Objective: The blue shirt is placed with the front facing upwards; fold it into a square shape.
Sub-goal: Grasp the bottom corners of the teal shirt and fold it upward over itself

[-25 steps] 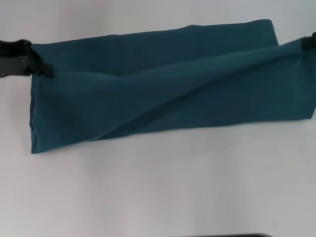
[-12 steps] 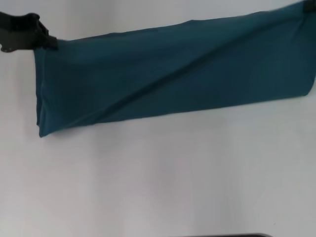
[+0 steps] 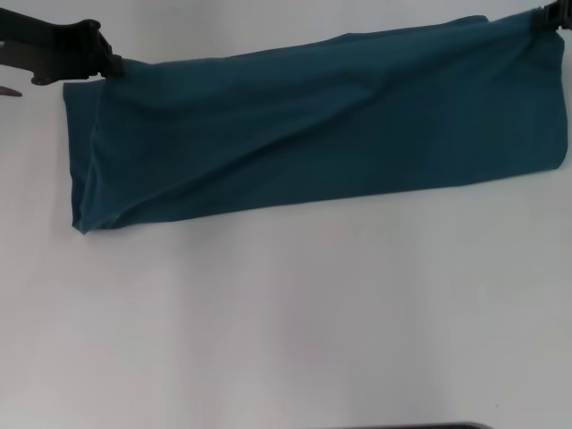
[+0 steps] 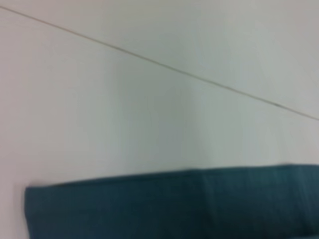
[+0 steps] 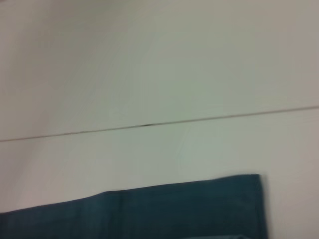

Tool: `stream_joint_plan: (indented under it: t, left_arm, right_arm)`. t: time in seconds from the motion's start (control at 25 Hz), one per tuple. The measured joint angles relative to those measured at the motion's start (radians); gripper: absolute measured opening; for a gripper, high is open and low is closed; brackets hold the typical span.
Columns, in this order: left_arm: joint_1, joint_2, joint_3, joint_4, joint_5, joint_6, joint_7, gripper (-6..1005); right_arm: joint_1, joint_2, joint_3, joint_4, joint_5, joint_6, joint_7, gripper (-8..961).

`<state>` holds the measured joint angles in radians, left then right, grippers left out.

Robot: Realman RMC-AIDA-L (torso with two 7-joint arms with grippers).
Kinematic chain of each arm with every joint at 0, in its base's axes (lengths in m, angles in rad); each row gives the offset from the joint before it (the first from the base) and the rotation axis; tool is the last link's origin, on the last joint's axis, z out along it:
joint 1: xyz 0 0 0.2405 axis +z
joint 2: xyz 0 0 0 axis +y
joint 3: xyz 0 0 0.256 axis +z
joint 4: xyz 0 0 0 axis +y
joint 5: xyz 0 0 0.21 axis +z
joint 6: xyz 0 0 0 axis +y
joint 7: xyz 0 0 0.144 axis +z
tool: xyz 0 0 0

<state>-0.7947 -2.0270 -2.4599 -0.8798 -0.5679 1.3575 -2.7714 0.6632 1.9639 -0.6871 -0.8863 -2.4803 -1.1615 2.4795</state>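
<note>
— Two grippers hold the blue shirt [image 3: 313,125], long and folded, along the far side of the white worktop [image 3: 295,331]. The left gripper [image 3: 109,64] pinches one far corner, the right gripper [image 3: 547,20] the other.

— What could go wrong?

— A corner might slip out. Then the fold would flop open.

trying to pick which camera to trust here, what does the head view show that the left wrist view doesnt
Only the head view shows both grippers: the left gripper pinching the far left corner of the blue shirt, the right gripper at its far right corner, plus the whole long folded band with its diagonal creases. The left wrist view, unlike the head view, shows a thin seam line crossing the pale surface. Both show teal cloth on the white table; neither shows the lettering.
</note>
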Motion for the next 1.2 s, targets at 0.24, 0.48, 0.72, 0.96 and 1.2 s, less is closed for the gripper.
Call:
stream_joint_plan:
  t: [0.24,0.48,0.72,0.96,1.2]
  left_arm:
    - [0.006,-0.011,0.002,0.019,0.000,-0.067,-0.007,50]
    - [0.002,-0.023,0.004,0.021,0.001,-0.116,-0.025,52]
    - [-0.007,-0.031,0.008,0.021,0.003,-0.133,-0.035,53]
    - [-0.008,-0.032,0.020,0.015,0.004,-0.137,-0.049,54]
    - [-0.008,-0.032,0.020,0.011,0.003,-0.154,-0.050,56]
  right_arm:
    - [-0.011,0.022,-0.019,0.038,0.000,0.126,-0.017,115]
    - [0.012,0.033,-0.076,0.071,0.000,0.250,-0.023,117]
    - [0.043,0.043,-0.176,0.100,-0.001,0.366,-0.025,120]
    - [0.083,0.040,-0.227,0.162,-0.008,0.444,-0.025,123]
    - [0.100,0.034,-0.229,0.203,-0.023,0.472,-0.025,125]
